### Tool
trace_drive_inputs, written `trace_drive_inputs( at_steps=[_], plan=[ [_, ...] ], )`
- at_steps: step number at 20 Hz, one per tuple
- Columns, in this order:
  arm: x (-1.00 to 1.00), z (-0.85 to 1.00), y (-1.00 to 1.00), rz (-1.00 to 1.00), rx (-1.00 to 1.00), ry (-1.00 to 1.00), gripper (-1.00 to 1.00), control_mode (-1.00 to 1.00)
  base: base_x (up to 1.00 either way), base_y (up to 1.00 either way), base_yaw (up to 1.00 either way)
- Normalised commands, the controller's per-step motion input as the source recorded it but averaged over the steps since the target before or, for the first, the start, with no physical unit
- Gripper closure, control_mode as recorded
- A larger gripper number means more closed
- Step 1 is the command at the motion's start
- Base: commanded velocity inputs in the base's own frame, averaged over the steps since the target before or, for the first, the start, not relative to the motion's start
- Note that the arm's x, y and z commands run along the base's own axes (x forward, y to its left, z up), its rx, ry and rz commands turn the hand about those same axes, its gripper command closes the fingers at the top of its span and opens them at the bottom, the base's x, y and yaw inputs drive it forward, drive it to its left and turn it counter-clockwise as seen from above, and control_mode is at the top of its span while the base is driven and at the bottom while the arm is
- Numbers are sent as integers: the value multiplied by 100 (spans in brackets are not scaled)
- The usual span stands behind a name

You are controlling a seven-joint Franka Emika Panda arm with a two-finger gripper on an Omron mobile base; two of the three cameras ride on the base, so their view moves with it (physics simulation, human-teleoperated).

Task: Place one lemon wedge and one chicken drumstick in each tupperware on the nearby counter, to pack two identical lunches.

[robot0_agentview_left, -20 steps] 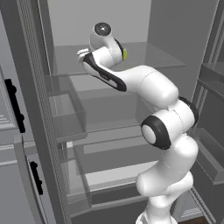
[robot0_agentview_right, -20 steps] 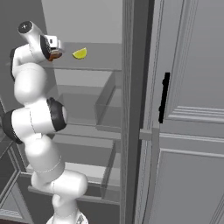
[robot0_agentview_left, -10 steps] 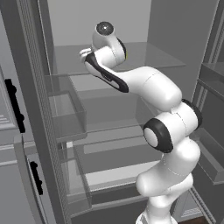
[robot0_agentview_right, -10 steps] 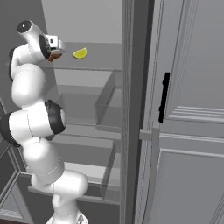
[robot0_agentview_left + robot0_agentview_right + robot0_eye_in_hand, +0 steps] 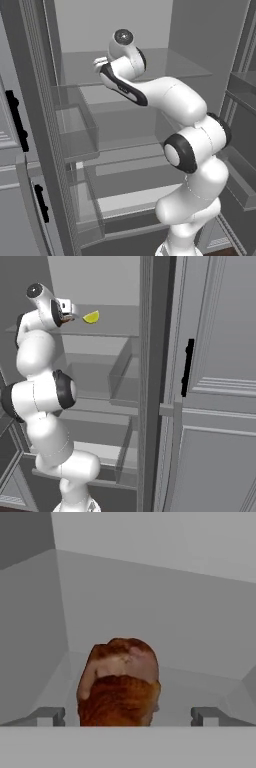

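White arm (image 5: 42, 406), hand (image 5: 66, 312) near lemon wedge (image 5: 91, 317), top fridge shelf (image 5: 107, 331)

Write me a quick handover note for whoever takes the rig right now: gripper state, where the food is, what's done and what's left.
Gripper: open, holding nothing, reached onto the top fridge shelf, its fingertips either side of the chicken drumstick.
Lemon wedge: on the same shelf, just beyond the hand.
Done: nothing picked up yet.
Left: close on the drumstick, carry it to a tupperware, then pack the rest; two lunches are needed.
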Motion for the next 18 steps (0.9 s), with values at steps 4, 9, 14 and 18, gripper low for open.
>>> trace_drive_inputs(
  at_steps=[4,9,14,18],
  plan=[
    [4,5,19,0,0,0,-100,-100,0,0,0],
    [0,-16,10,0,0,0,-100,-100,0,0,0],
    [0,-11,2,0,0,0,-100,-100,0,0,0],
    [0,-11,0,0,0,0,100,-100,0,0,0]
  ],
)
